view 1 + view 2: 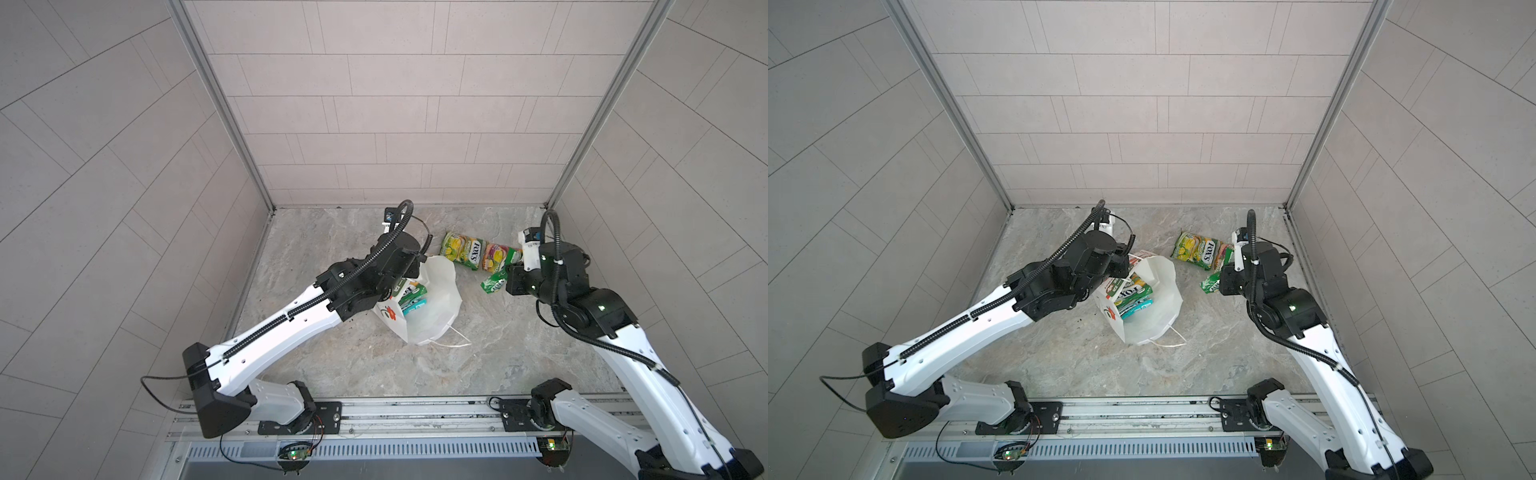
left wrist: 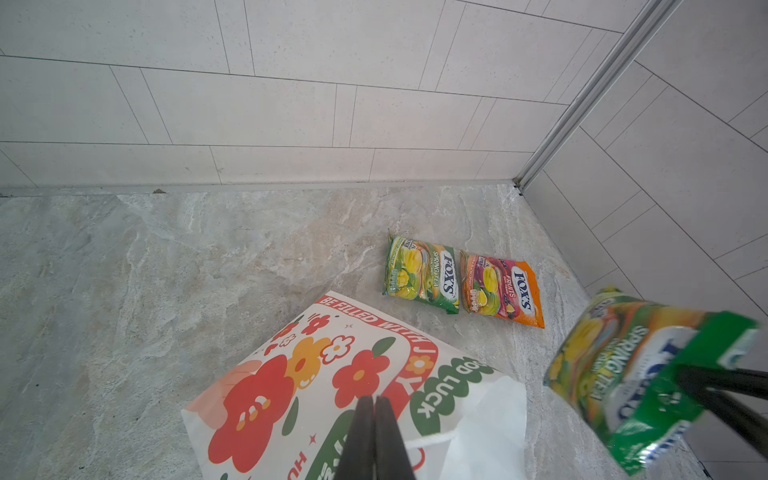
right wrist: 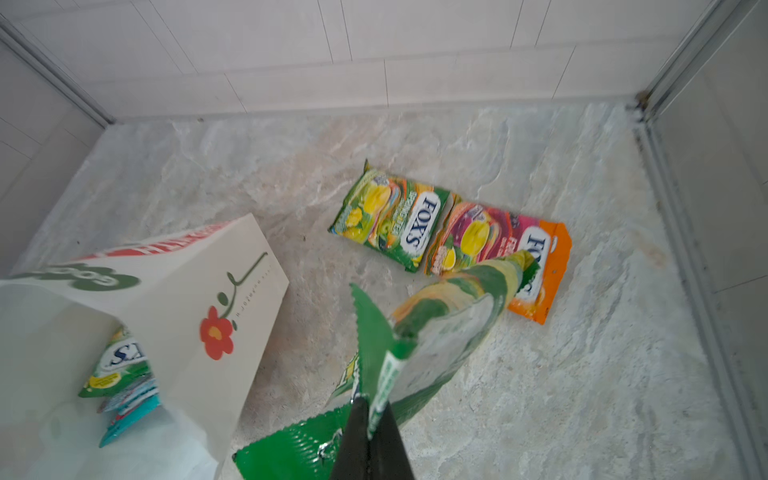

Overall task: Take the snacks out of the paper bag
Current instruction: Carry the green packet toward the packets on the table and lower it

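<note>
Lower centre of the left wrist view: the left gripper (image 2: 376, 432) is pressed together on the rim of the tall white paper carrier bag (image 2: 291, 395), printed "BE FILLED WITH JOY" and "GOOD LUCK", with green and teal glossy packets (image 1: 1136, 295) inside. The right gripper (image 3: 370, 409) pinches a green glossy "SPRING TEA" packet (image 3: 440, 328). Beyond, right of centre, a green-yellow "FOX'S SPRING TEA" packet (image 3: 390, 216) and an orange-pink "FOX'S FRUITS" packet (image 3: 498, 241) lie flat on the grey marbled tabletop (image 3: 582, 374), side by side and touching.

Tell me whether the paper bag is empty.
Not empty: a green-yellow FOX'S packet and teal packets show inside the open paper bag.
</note>
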{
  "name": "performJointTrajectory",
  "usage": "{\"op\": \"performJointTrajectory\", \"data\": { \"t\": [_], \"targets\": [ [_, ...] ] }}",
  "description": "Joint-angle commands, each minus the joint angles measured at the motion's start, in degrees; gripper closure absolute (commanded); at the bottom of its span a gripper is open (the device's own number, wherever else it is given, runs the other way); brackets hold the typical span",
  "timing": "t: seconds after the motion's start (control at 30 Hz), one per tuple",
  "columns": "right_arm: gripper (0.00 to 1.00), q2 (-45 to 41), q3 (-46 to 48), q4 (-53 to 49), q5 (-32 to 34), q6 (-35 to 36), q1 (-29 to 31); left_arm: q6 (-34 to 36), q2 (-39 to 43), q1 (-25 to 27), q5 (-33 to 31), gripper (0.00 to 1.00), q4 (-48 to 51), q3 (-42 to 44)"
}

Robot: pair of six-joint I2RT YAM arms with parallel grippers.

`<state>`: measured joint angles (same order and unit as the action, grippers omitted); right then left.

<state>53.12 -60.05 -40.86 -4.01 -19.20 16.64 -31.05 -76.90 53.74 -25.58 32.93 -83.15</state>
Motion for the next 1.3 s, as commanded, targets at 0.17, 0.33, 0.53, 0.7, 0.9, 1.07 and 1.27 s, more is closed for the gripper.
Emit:
{"op": "performJointTrajectory", "data": {
  "t": [0.17, 0.33, 0.53, 0.7, 0.9, 1.07, 1.27],
  "targets": [
    [1.00, 6.58, 8.80, 18.04, -20.13, -2.50, -2.79, 0.82, 2.01, -0.39, -2.19, 1.00, 0.34, 1.02],
    [1.00, 12.46, 12.04, 29.65, -29.57, -6.10, -3.86, 1.03, 2.60, -0.40, -3.06, 1.00, 0.53, 1.39],
    [1.00, 21.75, 13.09, 45.54, -39.09, -13.30, -3.99, 1.08, 3.42, -0.47, -3.82, 1.00, 0.91, 1.68],
    [1.00, 28.53, 12.51, 56.69, -44.11, -19.25, -3.88, 0.99, 3.58, -0.47, -3.92, 1.00, 1.17, 1.77],
    [1.00, 31.53, 13.01, 55.47, -44.72, -17.21, -4.20, 1.06, 3.27, -0.47, -3.52, 1.00, 1.34, 1.59],
    [1.00, 31.78, 14.40, 46.84, -42.25, -11.24, -6.38, 1.20, 3.24, -0.47, -2.62, 1.00, 1.03, 1.59],
    [1.00, 33.18, 15.49, 39.26, -37.82, -5.36, -9.26, 1.24, 3.03, -0.51, -2.21, 1.00, 0.84, 1.68]
  ]
}}
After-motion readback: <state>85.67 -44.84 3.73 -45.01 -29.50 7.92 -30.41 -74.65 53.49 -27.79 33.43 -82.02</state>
